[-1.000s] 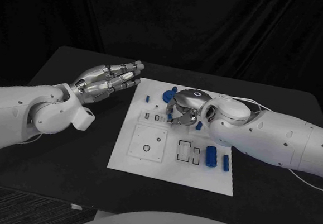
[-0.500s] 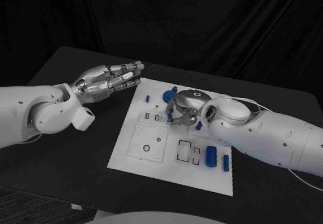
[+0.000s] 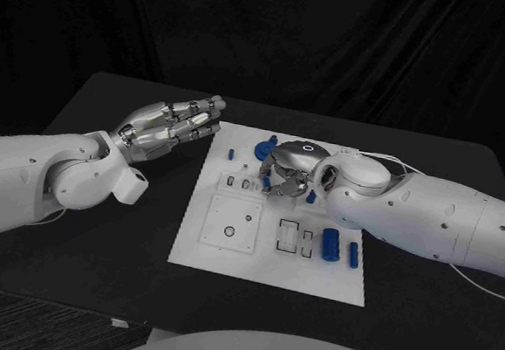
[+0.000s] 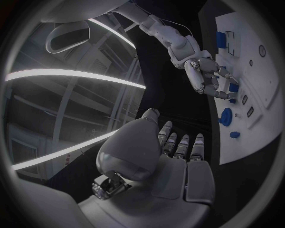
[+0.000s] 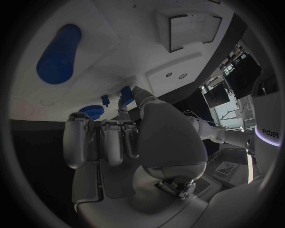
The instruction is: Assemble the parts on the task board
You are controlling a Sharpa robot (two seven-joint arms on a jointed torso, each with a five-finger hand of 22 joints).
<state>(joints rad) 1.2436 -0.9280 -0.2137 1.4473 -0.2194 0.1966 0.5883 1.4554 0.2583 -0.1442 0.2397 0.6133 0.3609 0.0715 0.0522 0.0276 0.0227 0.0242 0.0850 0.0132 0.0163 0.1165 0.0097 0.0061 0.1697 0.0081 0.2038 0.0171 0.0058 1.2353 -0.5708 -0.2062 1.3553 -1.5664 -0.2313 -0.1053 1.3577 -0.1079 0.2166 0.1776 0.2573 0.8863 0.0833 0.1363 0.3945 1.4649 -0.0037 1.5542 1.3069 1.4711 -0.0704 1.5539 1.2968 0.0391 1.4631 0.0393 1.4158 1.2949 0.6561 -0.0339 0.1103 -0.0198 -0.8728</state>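
The white task board (image 3: pixel 266 261) lies in the middle of the black table. My right hand (image 3: pixel 289 173) hangs over its far half with the fingers curled down. In the right wrist view the thumb and a finger of that hand (image 5: pixel 137 133) meet on a small blue part (image 5: pixel 126 91) standing on the board. The left wrist view shows the same hand (image 4: pixel 208 78) with the blue part (image 4: pixel 232 88) under its fingertips. My left hand (image 3: pixel 164 125) floats open above the table, left of the board's far corner, holding nothing.
A round blue disc (image 3: pixel 264 150) and a tiny blue piece (image 3: pixel 230 152) lie on the board's far end. Two blue cylinders (image 3: pixel 329 240) lie side by side near its right edge. A square white block (image 3: pixel 231 222) sits on the near left of the board.
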